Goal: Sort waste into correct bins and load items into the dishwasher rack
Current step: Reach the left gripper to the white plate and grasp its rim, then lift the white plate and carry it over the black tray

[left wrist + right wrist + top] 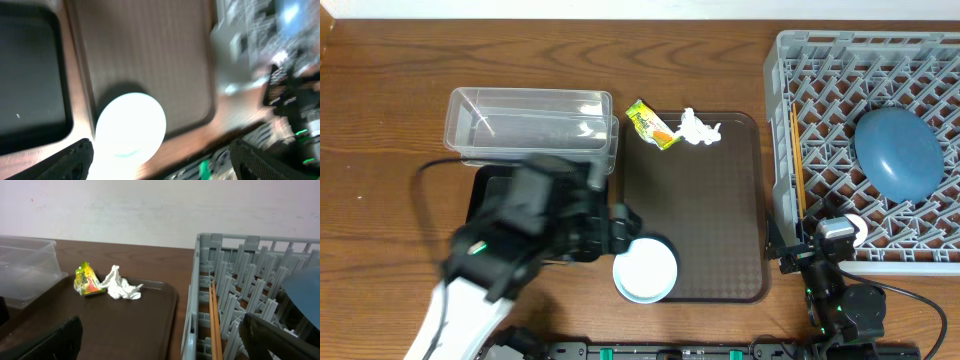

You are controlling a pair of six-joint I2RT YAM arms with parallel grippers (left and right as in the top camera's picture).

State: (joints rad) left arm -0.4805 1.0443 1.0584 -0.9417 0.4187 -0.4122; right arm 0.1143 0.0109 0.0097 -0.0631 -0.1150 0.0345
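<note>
The pale bowl (130, 127), at the tray's (720, 200) near-left corner, lies well below the left fingers (75, 160) — wide open, empty; the right fingers (50, 342), likewise open and empty, are well apart from it.

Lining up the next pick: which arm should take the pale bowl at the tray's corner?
Left. The left gripper, open, is high above the bowl, which shows just ahead of its fingers in the wrist view. The right gripper sits by the rack, across the tray.
</note>
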